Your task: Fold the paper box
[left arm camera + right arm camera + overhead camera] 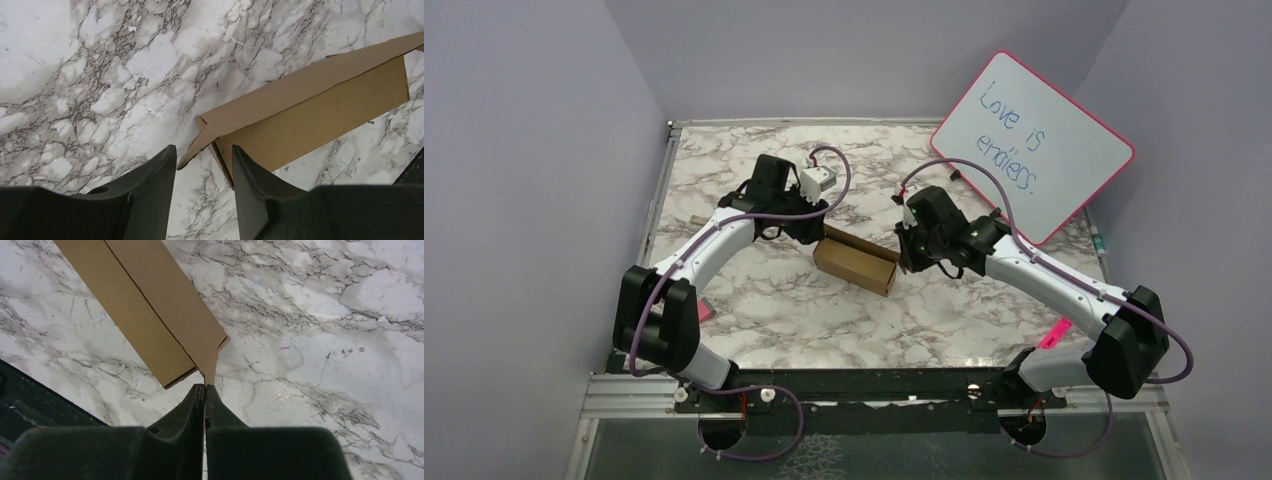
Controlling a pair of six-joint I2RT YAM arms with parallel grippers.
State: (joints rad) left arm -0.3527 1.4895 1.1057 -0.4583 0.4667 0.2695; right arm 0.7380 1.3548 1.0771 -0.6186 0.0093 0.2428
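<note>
The paper box [856, 264] is a small oblong of plain brown cardboard lying mid-table between both arms. My left gripper [817, 238] is at its left end. In the left wrist view that gripper [204, 150] stands open, and the box [310, 115] has a loose end flap and its end edge reaching into the gap between the fingers. My right gripper [905, 262] is at the box's right end. In the right wrist view it [205, 386] is shut on a narrow tab sticking out from the corner of the box [150, 305].
A pink-framed whiteboard [1034, 145] leans at the back right. A pink object [705, 309] lies by the left arm's base, and a small tan scrap [695, 220] near the left edge. Grey walls close in the marble table [824, 310] on three sides.
</note>
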